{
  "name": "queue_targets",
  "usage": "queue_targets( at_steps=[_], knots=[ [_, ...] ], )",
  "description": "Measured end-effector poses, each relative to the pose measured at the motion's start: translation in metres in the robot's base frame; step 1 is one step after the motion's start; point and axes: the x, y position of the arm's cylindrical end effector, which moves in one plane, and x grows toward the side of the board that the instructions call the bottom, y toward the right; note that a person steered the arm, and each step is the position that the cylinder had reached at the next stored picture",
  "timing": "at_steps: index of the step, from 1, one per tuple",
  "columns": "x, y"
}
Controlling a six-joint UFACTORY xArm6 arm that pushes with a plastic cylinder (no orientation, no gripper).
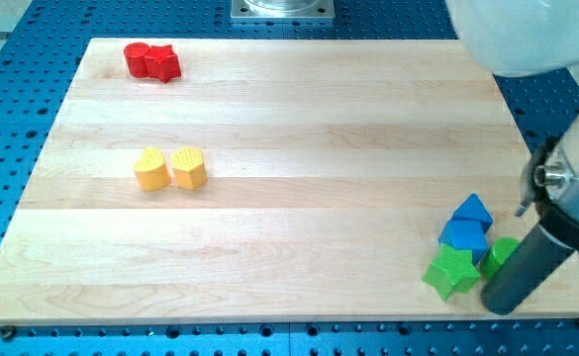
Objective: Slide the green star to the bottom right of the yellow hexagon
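Wooden worktop (289, 148) — your tip (500, 305) sits right of the green star (452, 272), set to shove it toward the yellow hexagon (188, 167); no gripper.

Wide open wood across the middle of the board (299, 178), from the yellow pair to the bottom-right cluster. Yellow hexagon (189, 167) touching yellow heart (151, 169) on its left; free room below and right of both. Green star (452, 271) boxed in: blue blocks (467, 227) above, green block (500, 255) and my tip (500, 309) at right. Star's left side clear. Red blocks (152, 61) far off, top left.
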Motion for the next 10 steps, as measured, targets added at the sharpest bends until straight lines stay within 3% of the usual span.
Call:
queue_targets(
  at_steps=[2, 4, 6, 8, 9, 10],
  knots=[
    [-0.022, -0.040],
    [-0.057, -0.118],
    [-0.128, -0.125],
    [-0.138, -0.244],
    [-0.130, -0.257],
    [-0.104, -0.190]
  ],
)
